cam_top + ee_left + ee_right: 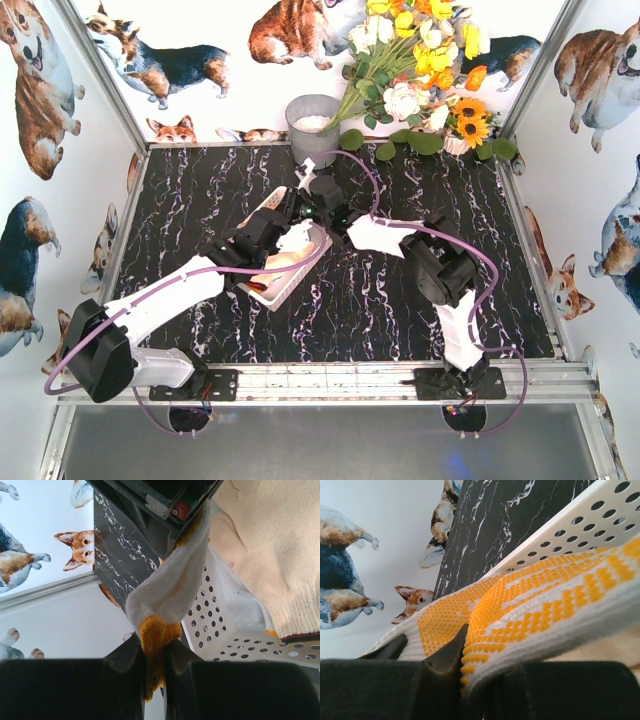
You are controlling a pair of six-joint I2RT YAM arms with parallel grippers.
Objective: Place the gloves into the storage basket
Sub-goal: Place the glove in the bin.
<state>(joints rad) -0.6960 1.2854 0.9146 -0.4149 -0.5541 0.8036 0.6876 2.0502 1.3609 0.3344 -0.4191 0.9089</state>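
**Both grippers on one glove at the basket**

From my station, the left wrist view shows the left gripper (155, 647) clamped on the yellow knit end of a dotted glove (170, 585). Its two fingers (127, 655) are pinched tight against the fabric. From there the glove's white cloth runs taut, up and to the right, into the black body of the other arm's tool at the top of that view.

The right gripper (470, 665) is closed on the same glove. In its own camera the palm side fills the view, white with rows of yellow-orange dots, folded over between the fingers.

The storage basket (220, 625) sits just beside the stretched glove, its perforated white wall right behind it. I cannot tell whether any of the glove is inside the rim. A cream glove (270, 555) rests against the basket's plastic, with a dark red edge at its cuff.

From above, both arms meet over the basket (285, 292) near the middle of the black marbled table (200, 190) (they cover most of it, so what it holds is largely hidden). A grey bucket (312, 125) stands at the far edge, well apart, next to a bunch of flowers (420, 60).
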